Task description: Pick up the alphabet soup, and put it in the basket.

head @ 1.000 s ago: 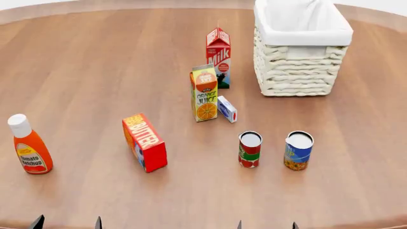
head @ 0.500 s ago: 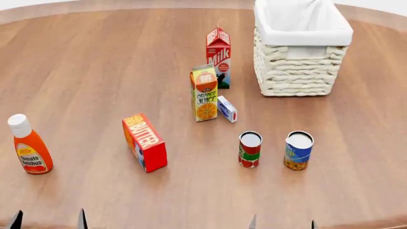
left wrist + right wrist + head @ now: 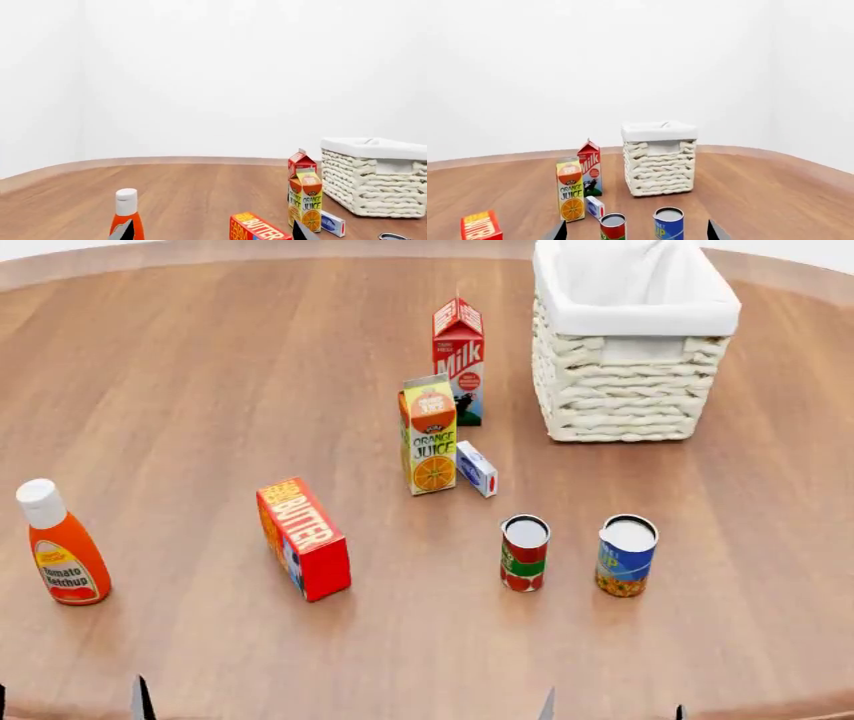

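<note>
The alphabet soup [image 3: 627, 556], a blue can with a yellow-orange band and a silvery lid, stands upright on the wooden table right of a red-and-green can [image 3: 525, 553]. It also shows in the right wrist view [image 3: 668, 223], ahead between the spread fingers. The cream wicker basket [image 3: 627, 380] with its white lining stands at the far right, beyond the soup; it shows in the right wrist view [image 3: 659, 165] and the left wrist view [image 3: 373, 185]. My right gripper [image 3: 613, 712] is open and empty at the near edge, short of the soup. My left gripper [image 3: 70, 710] is open and empty at the near left.
An orange juice carton [image 3: 430, 435], a milk carton [image 3: 459, 360] and a small white-and-blue box [image 3: 477, 469] stand left of the basket. A red butter box [image 3: 304, 538] is at centre-left and a ketchup bottle [image 3: 60, 545] at the far left.
In the head view the left fingertips have slid left and the right fingertips right, both still at the frame's bottom edge. No object on the table has moved.
</note>
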{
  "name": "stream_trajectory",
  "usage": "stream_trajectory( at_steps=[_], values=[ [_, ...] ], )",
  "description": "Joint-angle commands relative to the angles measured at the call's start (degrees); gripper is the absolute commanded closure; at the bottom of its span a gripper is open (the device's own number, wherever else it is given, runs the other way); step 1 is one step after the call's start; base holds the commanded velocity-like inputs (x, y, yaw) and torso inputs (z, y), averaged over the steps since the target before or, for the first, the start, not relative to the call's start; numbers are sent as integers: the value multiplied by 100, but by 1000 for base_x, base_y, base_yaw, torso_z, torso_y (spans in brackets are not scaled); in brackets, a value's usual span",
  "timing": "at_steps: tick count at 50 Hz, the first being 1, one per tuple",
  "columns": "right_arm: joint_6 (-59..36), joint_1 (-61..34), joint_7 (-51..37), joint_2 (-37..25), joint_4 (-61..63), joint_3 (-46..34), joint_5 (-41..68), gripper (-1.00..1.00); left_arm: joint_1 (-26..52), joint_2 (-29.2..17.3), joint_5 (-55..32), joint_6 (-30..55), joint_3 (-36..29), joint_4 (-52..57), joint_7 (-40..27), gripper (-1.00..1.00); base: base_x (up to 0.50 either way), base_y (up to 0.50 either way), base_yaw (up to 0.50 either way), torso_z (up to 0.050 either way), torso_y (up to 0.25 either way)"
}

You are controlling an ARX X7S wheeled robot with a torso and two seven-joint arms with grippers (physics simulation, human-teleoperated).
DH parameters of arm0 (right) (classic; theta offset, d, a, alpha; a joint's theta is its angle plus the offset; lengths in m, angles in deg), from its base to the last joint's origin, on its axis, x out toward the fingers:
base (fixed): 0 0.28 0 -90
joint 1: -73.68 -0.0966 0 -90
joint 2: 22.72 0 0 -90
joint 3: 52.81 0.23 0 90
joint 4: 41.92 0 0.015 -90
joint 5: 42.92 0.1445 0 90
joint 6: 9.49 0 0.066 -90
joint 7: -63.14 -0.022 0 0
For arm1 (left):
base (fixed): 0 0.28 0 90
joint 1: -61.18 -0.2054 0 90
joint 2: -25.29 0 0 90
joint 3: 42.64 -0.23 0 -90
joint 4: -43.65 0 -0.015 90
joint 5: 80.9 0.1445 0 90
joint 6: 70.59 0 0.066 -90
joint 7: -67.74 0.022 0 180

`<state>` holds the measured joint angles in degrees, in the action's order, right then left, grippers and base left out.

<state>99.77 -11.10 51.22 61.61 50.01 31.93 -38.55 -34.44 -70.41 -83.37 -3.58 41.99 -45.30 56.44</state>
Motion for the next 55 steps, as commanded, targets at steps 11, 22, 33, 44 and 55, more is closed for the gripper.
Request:
stream_trajectory(
  at_steps=[11, 22, 33, 44, 55],
  values=[
    [512, 117, -112, -128, -9, -88, 206, -100, -121, -129, -59, -568, -124, -12, -164, -100, 0, -21, 0, 0, 0],
    [476, 87, -156, -187, -22, -161, 252, -100, -111, -181, -99, -559, -179, -7, -232, -100, 0, -104, 0, 0, 0],
    [434, 41, -220, -236, -48, -197, 307, -100, -99, -229, -116, -525, -238, 1, -294, -100, 0, -170, 0, 0, 0],
    [419, 23, -280, -277, -53, -246, 327, -100, -96, -274, -147, -514, -280, 16, -356, -100, 0, -170, 0, 0, 0],
    [417, 10, -329, -316, -57, -281, 376, -100, -85, -312, -164, -526, -329, 5, -408, -100, 0, -171, 0, 0, 0]
  ],
)
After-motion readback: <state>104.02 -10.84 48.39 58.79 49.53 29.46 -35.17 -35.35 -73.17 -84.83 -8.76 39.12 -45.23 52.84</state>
